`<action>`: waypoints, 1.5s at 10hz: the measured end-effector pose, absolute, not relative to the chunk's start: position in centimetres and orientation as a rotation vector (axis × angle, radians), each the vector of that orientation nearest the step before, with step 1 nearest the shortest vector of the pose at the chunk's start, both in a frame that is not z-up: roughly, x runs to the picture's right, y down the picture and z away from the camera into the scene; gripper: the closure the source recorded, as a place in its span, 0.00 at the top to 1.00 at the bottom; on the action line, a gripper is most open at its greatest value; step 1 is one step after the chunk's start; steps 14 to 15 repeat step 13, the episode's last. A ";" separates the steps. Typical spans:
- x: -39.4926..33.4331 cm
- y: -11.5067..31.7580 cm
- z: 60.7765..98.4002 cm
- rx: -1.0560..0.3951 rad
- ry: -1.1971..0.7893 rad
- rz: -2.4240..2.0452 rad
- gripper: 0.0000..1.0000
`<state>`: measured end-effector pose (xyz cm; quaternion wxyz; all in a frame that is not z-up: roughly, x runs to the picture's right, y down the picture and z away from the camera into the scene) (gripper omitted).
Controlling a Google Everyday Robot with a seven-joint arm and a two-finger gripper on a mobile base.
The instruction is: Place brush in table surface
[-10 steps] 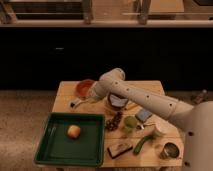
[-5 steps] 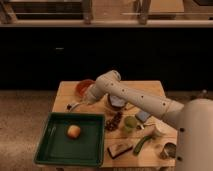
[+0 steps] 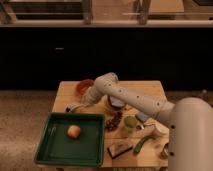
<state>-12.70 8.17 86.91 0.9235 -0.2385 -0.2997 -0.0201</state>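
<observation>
My gripper [image 3: 76,106] is low over the left part of the wooden table [image 3: 150,90], just beyond the far rim of the green tray [image 3: 60,150]. The arm [image 3: 125,96] reaches to it from the right. A small dark thing shows at the gripper's tip, a little above the table; I cannot tell if it is the brush. A dark block with a pale top [image 3: 120,149], brush-like, lies at the table's front edge.
An orange fruit [image 3: 74,131] lies in the tray. A red bowl [image 3: 84,86] stands behind the gripper. Dark grapes [image 3: 115,120], a green cup [image 3: 130,123], a green vegetable [image 3: 142,144], a bowl [image 3: 116,102] and a can [image 3: 164,151] crowd the right half.
The arm has shifted slightly and come down a little, keeping the gripper over the table's left part by the tray's far rim.
</observation>
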 end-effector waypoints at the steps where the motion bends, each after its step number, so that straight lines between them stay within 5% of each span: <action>1: -12.9 8.4 87.3 -0.504 -0.616 -0.040 0.41; 5: -12.9 8.6 87.9 -0.528 -0.621 -0.037 0.79; 15: -13.1 7.4 87.4 -0.508 -0.635 -0.060 0.80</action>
